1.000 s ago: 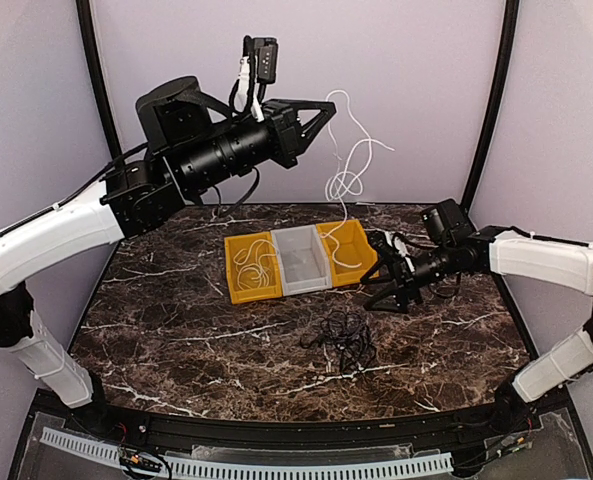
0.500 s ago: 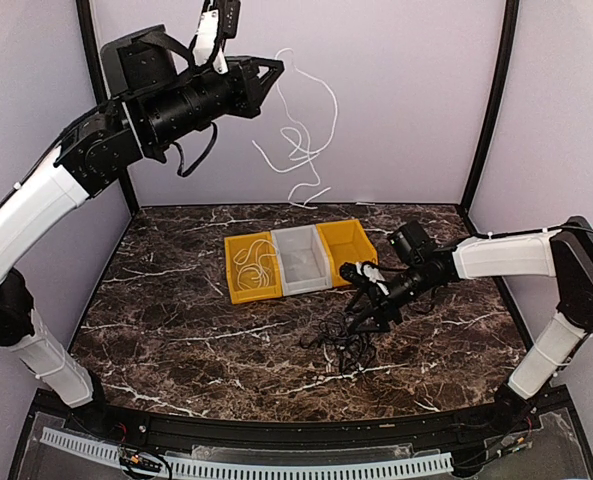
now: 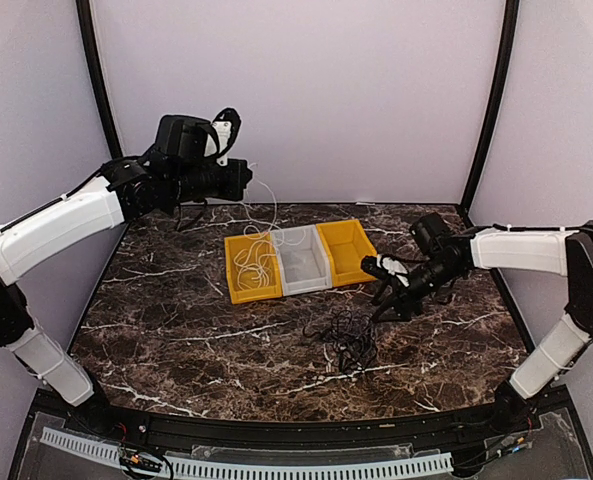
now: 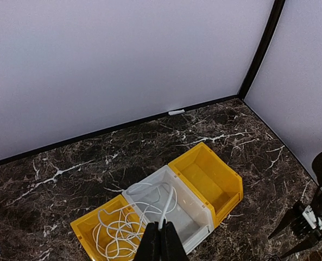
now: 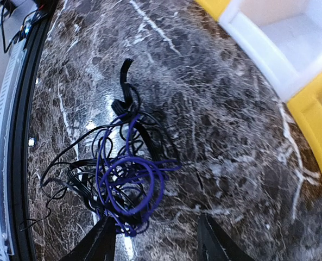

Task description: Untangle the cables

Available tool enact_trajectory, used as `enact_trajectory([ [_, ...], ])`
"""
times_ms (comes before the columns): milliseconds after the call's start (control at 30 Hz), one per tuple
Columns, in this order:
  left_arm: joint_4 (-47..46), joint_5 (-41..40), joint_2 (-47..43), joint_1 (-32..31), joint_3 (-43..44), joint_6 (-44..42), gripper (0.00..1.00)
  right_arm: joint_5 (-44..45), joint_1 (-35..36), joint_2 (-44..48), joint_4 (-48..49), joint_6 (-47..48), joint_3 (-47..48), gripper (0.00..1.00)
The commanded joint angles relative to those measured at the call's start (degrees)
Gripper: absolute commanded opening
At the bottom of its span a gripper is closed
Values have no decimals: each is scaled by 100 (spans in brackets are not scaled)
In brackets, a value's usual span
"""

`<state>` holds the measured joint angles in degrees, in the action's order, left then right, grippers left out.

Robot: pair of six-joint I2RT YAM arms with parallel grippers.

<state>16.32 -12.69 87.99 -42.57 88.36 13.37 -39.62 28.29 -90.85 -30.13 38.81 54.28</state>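
My left gripper [image 3: 242, 181] hangs high over the back left of the table, shut on the white cable [image 3: 257, 266]. In the left wrist view its fingers [image 4: 161, 244] pinch that white cable [image 4: 117, 231], which loops through the white bin and piles in the left yellow bin [image 4: 82, 224]. A tangle of black and blue cables [image 3: 346, 340] lies on the marble in front of the bins. My right gripper [image 3: 381, 290] is low, just right of it, and open. In the right wrist view the tangle [image 5: 120, 174] reaches its left finger [image 5: 103, 242]; nothing lies between the fingers.
Three bins stand in a row mid-table: left yellow bin [image 3: 230, 270], white bin [image 3: 303, 262], right yellow bin [image 3: 348, 250]. Purple walls with black posts close the back and sides. A perforated white strip [image 3: 276, 465] runs along the near edge.
My left gripper came down from high up with the white cable, which now piles in the left yellow bin. My right gripper dipped toward the tangle, then drew back a little, its jaws narrower.
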Motion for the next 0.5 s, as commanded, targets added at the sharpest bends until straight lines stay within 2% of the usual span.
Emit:
enact_trajectory([
  [0,-404,342,-431,318,-395,239,0,70,-246,728,-92,-26,-115,60],
  [100,-433,414,-401,527,-532,265,0,45,-338,884,-59,-40,-209,64],
  [467,-468,644,-360,820,-930,335,0,176,-487,728,22,-71,-190,64],
])
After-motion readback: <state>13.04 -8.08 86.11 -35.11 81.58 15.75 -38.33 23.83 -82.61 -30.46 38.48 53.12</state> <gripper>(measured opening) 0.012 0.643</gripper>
